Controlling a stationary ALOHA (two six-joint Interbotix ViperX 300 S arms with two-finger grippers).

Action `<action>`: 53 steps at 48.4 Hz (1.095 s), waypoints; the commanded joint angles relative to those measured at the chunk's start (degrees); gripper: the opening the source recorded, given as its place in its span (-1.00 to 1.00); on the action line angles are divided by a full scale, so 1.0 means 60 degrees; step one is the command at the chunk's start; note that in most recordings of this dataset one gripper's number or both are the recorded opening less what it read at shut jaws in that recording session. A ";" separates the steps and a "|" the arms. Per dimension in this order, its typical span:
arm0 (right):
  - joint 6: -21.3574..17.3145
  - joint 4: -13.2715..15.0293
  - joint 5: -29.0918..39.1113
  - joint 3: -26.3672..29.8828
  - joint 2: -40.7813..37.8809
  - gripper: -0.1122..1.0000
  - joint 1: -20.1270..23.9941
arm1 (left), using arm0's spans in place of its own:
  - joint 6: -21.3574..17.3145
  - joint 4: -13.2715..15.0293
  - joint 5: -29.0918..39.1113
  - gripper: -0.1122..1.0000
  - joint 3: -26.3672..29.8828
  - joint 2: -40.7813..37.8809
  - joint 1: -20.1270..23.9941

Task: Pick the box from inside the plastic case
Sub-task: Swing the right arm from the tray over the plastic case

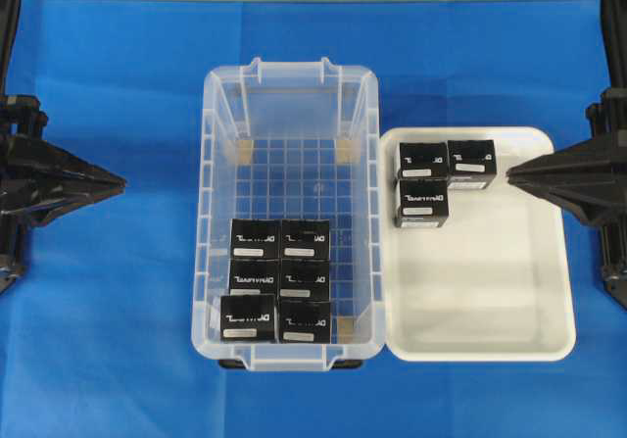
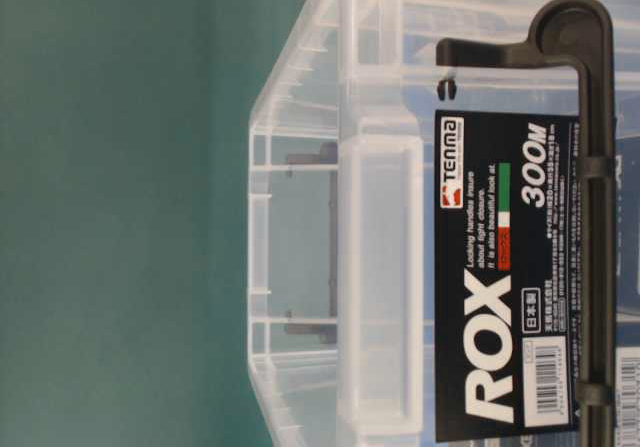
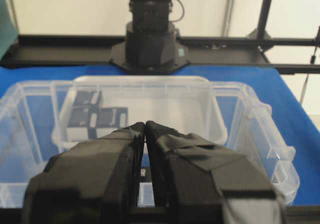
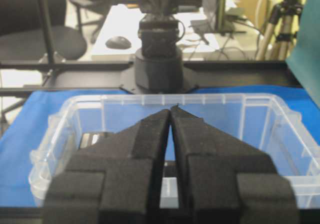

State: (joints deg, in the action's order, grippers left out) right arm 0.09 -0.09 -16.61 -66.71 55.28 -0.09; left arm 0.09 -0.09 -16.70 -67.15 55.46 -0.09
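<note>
Six boxes seen in plastic case overhead only; case label read table-level. Left gripper, right gripper nearly closed, nothing held.

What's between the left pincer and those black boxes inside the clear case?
In the overhead view, only bare blue cloth and the plastic case's clear wall separate the left pincer from the boxes.

Six boxes sit in the plastic case; beside it, on the right, the tray holds three.
</note>
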 commanded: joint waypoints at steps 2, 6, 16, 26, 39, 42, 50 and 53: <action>-0.0132 -0.0234 0.0176 0.0513 -0.0176 -0.54 0.0059 | 0.0103 -0.0146 0.0483 -0.54 0.0425 -0.0073 0.0059; -0.0220 -0.0659 0.0981 0.1113 -0.0483 -0.75 0.0000 | 0.0103 -0.0146 0.1143 -0.75 0.0630 -0.0059 0.0132; -0.0630 -0.0762 0.3926 0.3003 -0.1890 -0.83 0.0015 | 0.0103 -0.0146 0.1772 -0.90 0.0806 0.0176 0.0146; -0.1187 -0.0762 0.7031 0.5801 -0.4424 -0.83 0.0410 | 0.0117 -0.0146 0.2021 -0.90 0.0820 0.0308 0.0132; -0.1201 -0.0820 1.0898 0.9463 -0.7822 -0.83 0.0366 | 0.0132 -0.0132 0.2329 -0.90 0.0835 0.0308 0.0132; -0.1143 -0.0820 1.1543 1.0181 -0.8481 -0.82 0.0352 | 0.0132 -0.0146 0.2329 -0.90 0.0835 0.0308 0.0132; -0.1069 -0.0806 1.2832 1.1851 -0.9917 -0.80 0.0161 | 0.0132 -0.0146 0.2344 -0.90 0.0835 0.0352 0.0132; -0.1069 -0.0820 1.3301 1.2334 -1.0327 -0.78 0.0103 | 0.0132 -0.0146 0.2388 -0.90 0.0835 0.0352 0.0132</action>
State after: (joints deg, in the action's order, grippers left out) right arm -6.42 -4.75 60.29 3.43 -3.87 1.14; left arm 0.88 -0.79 -2.37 -63.81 57.83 0.70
